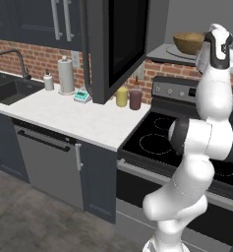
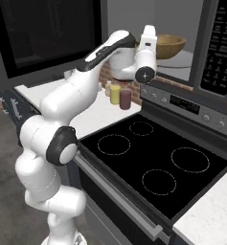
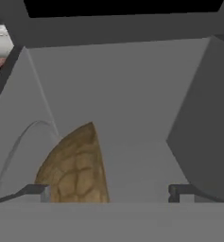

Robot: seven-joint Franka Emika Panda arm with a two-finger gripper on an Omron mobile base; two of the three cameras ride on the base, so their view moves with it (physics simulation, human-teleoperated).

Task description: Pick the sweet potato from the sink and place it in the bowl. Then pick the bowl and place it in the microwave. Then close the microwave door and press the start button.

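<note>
The bowl is resting inside the microwave, on the grey floor of the cavity, above the stove. The sweet potato is not discernible inside the bowl from these angles. The step in hand is judged to be the end of the bowl placement.

In the hand view, the gripper is sitting at the mouth of the microwave cavity, with the bowl just inside its one fingertip and the other fingertip well apart from it. The fingers are spread wide and are gripping nothing; whether the near fingertip is touching the bowl rim cannot be told.

The microwave door is standing open, swung out to the sink side of the cavity, over the counter.

The next move is judged to call for drawing the hand clear of the cavity, then reaching around to the far face of the door and swinging it toward the microwave.

The control panel is sitting on the side of the microwave away from the door; its key markings are too small to read. No brand or label is legible anywhere.
</note>
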